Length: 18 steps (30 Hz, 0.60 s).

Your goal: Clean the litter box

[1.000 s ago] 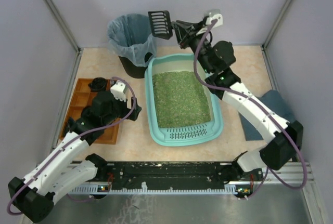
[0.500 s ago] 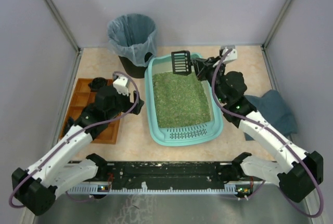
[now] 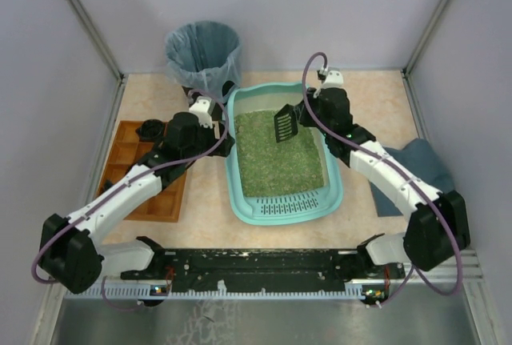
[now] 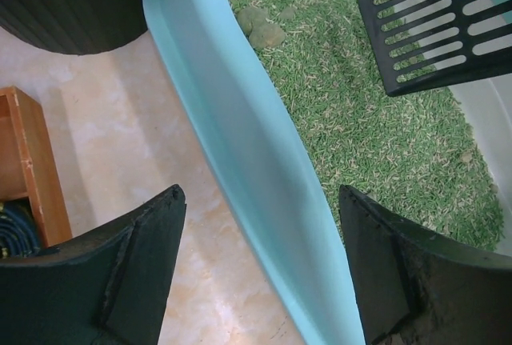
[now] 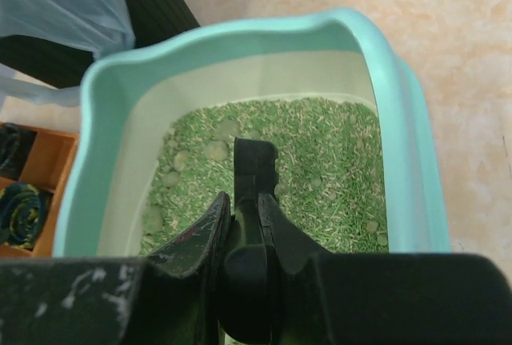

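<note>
While the scoop is empty and clumps lie in the litter, I judge the job as mid-run, not finished. Litter box (image 3: 324, 201) sits at centre of the table (image 3: 208, 217), slotted grate lip (image 3: 288, 208) at its 6 o'clock end, green pellet litter (image 3: 280, 157) spread over the floor. Right pincer (image 3: 308, 113) is clamped tight on the handle of the black slotted scoop (image 3: 285, 123); scoop hangs over the litter near the 12 o'clock end, blade tilted down; contact with the litter cannot be told. No waste shows on the slots in the left wrist view. Left pincer (image 3: 226, 143) is at the box's 9 o'clock wall, jaws apart and straddling the rim, with a gap on both sides, so it is not gripping it yet; probably about to steady the box. Several rounded clumps (image 4: 260, 29) lie in the 11 o'clock corner of the litter, left of the scoop tip in the right wrist view. Bagged black bin (image 3: 204, 53) stands at 11 o'clock of the box, close to its corner; contents not visible. Left to do: dig under the clumps, sift, carry to the bin, repeat until none show. Wooden compartment tray (image 3: 128, 161) at 9 o'clock, dark cloth (image 3: 428, 165) at 3 o'clock.
</note>
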Tool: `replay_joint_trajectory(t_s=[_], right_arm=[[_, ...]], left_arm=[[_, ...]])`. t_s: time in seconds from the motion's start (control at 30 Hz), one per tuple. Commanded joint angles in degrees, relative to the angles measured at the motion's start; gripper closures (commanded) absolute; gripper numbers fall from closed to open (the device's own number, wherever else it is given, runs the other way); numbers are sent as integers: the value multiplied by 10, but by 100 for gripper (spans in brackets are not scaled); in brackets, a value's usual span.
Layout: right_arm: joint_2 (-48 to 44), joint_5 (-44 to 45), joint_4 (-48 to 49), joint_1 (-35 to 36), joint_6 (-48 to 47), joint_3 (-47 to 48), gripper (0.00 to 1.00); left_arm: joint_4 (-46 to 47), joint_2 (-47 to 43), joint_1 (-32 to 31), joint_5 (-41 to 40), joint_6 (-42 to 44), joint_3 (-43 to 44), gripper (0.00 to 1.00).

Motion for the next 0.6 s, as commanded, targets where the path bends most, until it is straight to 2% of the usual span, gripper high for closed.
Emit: replay_joint_trajectory(t_s=[0.0, 0.2, 0.33, 0.47, 0.57], right_arm=[[55, -8, 1, -13, 19, 67, 100], [122, 18, -56, -13, -38, 164, 100], [140, 49, -102, -13, -92, 209, 100], [163, 89, -153, 1, -139, 252, 100], [193, 157, -193, 26, -180, 296, 100]], left_arm=[[42, 25, 3, 2, -25, 23, 20], [43, 61, 3, 2, -1, 53, 24], [36, 61, 4, -23, -14, 53, 25], [75, -6, 4, -82, -16, 2, 27], [111, -68, 6, -118, -6, -41, 26]])
